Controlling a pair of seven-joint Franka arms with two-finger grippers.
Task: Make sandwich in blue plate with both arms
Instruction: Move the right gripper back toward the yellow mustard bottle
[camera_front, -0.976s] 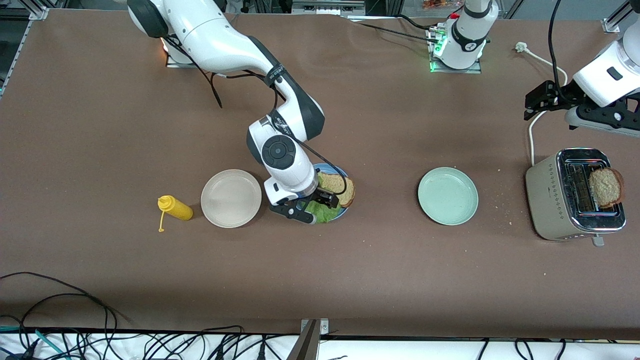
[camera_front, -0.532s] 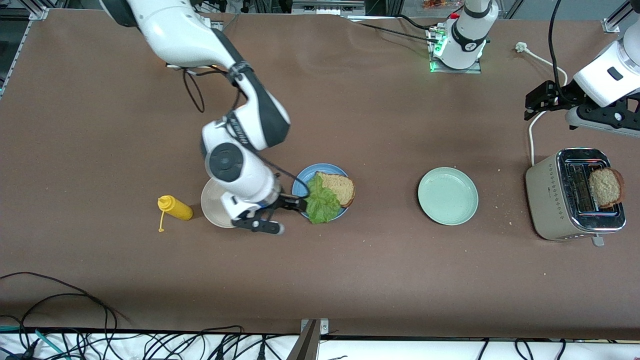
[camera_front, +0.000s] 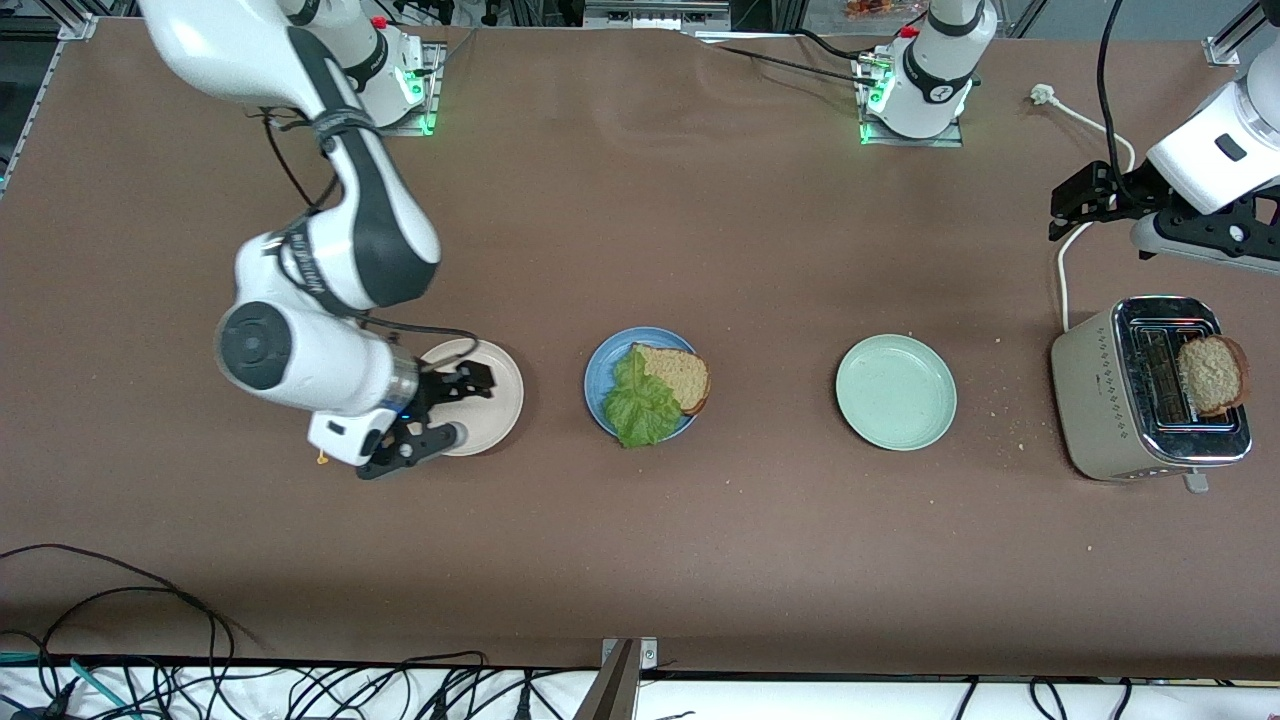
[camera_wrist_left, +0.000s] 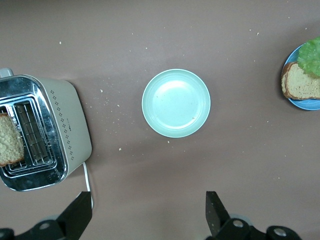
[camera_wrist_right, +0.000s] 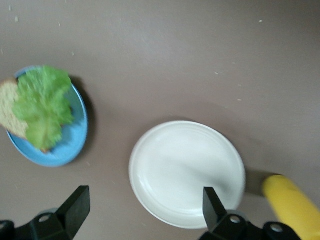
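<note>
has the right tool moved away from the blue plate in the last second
Yes. The right tool has left the blue plate and now sits open over the cream plate, toward the right arm's end.

The right arm (camera_front: 300, 330) hides the yellow bottle (camera_wrist_right: 292, 205) in the front view; the right wrist view cuts it at the picture's edge. The lettuce (camera_front: 640, 405) covers part of the bread slice (camera_front: 680, 375). The left arm (camera_front: 1210, 150) runs off the picture's edge.

Bare table lies between the blue plate (camera_front: 610, 360) and the green plate (camera_front: 896, 391) (only crumbs there). The right gripper (camera_front: 447, 410), fingers spread, hangs over the white plate (camera_front: 497, 400).
</note>
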